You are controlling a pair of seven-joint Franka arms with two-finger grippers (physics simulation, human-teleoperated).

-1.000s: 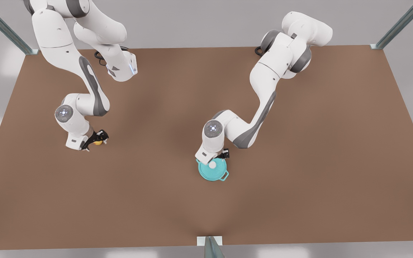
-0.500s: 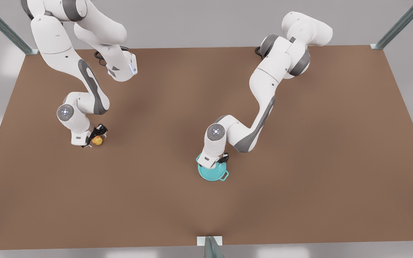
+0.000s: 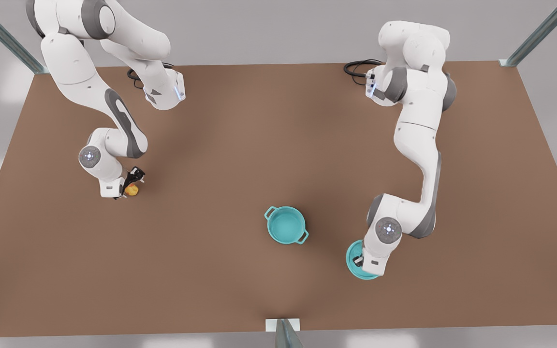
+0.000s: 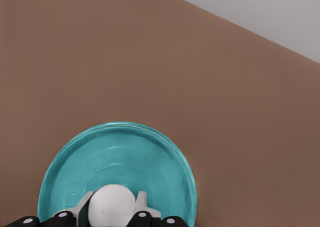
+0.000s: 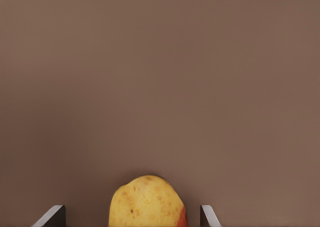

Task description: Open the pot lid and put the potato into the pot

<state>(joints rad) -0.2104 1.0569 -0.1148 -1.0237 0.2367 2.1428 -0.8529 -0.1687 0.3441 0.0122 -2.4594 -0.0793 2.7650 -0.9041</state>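
Round teal pot (image 3: 285, 225) uncovered; flat lid (image 4: 120, 162) in left claw (image 4: 112, 213).

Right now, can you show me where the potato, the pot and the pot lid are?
potato (image 5: 146, 202): right wrist view, on its yellow skin.
pot (image 3: 285, 225): front view, on its teal inside floor.
pot lid (image 4: 117, 157): left wrist view, on its flat top above the white knob.

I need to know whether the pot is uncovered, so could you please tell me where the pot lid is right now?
The pot lid is off the pot, toward the front view's right of it, with its white knob between the left gripper's fingers.
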